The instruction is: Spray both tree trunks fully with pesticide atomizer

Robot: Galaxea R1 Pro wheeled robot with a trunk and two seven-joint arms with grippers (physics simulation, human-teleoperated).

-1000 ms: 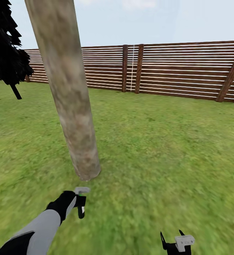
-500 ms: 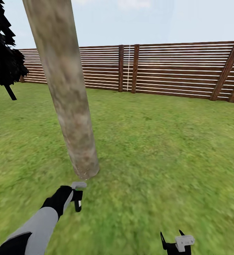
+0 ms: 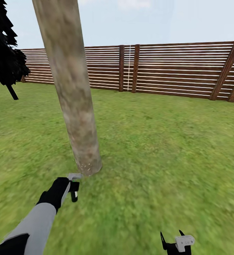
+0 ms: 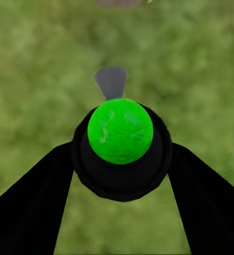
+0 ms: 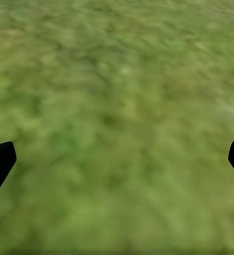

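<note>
A thick beige-grey tree trunk (image 3: 76, 102) rises, slightly leaning, from the grass floor (image 3: 159, 152) left of centre in the head view. A few pale specks show at its foot. My left gripper (image 3: 73, 187) hangs just in front of the trunk's base, shut on the pesticide atomizer (image 3: 74, 177). In the left wrist view the atomizer (image 4: 120, 133) is a black body with a bright green round top and a grey nozzle, clamped between the two black fingers (image 4: 32, 207). My right gripper (image 3: 172, 241) is low at the bottom right, open over bare grass (image 5: 117, 106).
A brown slatted wooden fence (image 3: 166, 71) runs across the back of the lawn. A narrow all-black tree (image 3: 3, 53) stands at the far left. Open grass stretches to the right of the trunk.
The view has shifted a little. My left gripper with the atomizer has moved forward, closer to the trunk's base. The right gripper has kept its place.
</note>
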